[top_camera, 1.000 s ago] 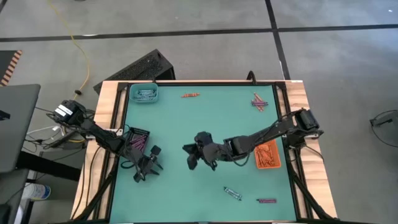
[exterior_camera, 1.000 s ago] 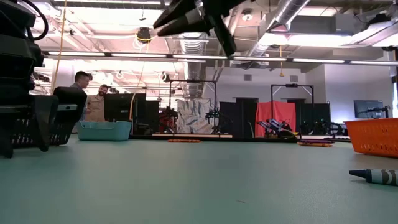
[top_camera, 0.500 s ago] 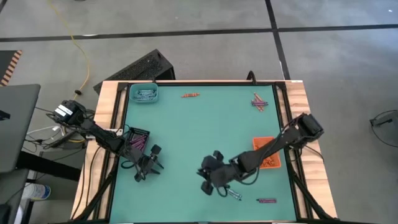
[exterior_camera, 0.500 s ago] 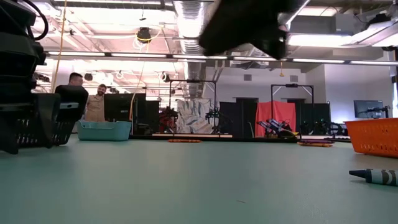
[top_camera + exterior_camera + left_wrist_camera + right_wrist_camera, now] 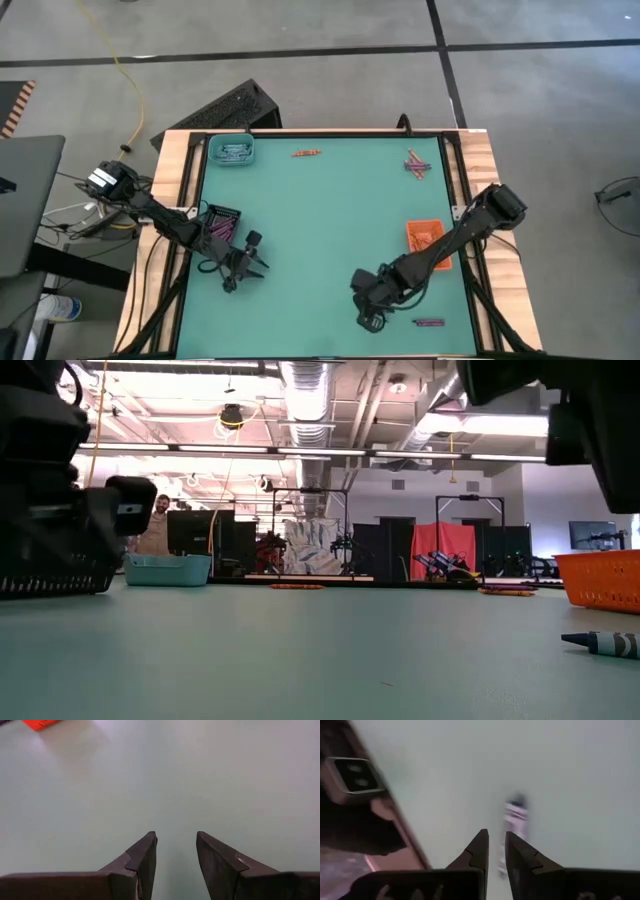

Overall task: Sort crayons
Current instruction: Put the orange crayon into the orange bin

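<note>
High view: your right gripper [image 5: 368,318] low at near edge, purple crayon [image 5: 429,323] just beside.

Low view: blue-grey crayon [image 5: 601,644] lies flat, right side.

Right wrist: fingers [image 5: 479,851] narrowly parted, empty, above blurred pale crayon [image 5: 514,819].

Left wrist: left gripper [image 5: 175,852] parted, empty.

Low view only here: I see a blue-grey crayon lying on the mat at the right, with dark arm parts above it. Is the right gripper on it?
Observer: Not on it. In the right wrist view the right gripper has its jaws narrowly parted, and the blue-grey crayon lies just past the tips.
Operator: Where on the table is that?
Observer: In the high view it is near the table's bottom edge, with a purple crayon on the mat beside the gripper.
Operator: And the left arm?
Observer: The left gripper has its jaws open with nothing between them. In the high view it sits beside the black tray.
</note>
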Motion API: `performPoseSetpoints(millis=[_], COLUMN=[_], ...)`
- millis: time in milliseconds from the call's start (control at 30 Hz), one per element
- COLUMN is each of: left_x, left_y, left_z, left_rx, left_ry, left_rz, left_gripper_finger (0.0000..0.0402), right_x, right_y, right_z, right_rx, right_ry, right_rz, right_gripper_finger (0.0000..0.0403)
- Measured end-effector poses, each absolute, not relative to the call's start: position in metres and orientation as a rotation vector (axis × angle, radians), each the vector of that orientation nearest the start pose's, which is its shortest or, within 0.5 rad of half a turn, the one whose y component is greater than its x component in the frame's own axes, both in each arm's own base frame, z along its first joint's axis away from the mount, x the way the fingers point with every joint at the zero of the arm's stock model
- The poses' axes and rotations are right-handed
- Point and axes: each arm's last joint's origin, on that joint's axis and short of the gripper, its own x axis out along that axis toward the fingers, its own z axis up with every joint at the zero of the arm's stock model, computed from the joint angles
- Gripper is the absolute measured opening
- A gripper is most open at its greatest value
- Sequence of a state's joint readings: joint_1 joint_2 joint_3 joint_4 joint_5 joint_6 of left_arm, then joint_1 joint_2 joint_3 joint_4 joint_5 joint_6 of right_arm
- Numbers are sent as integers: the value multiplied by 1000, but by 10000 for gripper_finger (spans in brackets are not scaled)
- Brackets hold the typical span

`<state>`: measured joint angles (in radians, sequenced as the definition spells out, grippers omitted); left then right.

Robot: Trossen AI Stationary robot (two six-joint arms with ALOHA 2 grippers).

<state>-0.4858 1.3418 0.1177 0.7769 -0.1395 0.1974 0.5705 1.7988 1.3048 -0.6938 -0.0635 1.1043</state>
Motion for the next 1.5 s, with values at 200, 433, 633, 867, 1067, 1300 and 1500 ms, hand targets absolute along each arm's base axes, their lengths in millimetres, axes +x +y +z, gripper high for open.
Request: performPoseSetpoints(millis=[200, 433, 633, 867, 1067, 1300, 1500], left_x=[175, 177, 177, 177, 177, 177, 176], left_y=[-86, -85, -85, -85, -85, -84, -84], left_z=[117, 119, 119, 119, 119, 118, 116], left_rx=[334, 288, 254, 250, 239, 177, 131], left_ry=[361, 362, 366, 366, 368, 390, 411], left_rz=[-313, -259, -253, -226, -223, -216, -199], left_gripper_finger=[129, 129, 129, 129, 129, 129, 129], right_x=[285, 277, 280, 266, 233, 199, 180], right_y=[161, 90, 16, -79, -145, -200, -226], right_z=[219, 239, 246, 238, 225, 208, 203], right_rx=[543, 419, 302, 262, 346, 598, 657], right_ry=[1391, 1400, 1487, 1630, 1685, 1525, 1434], right_rz=[-401, -711, -740, -691, -725, -820, -883], right_gripper_finger=[63, 63, 63, 63, 63, 63, 63])
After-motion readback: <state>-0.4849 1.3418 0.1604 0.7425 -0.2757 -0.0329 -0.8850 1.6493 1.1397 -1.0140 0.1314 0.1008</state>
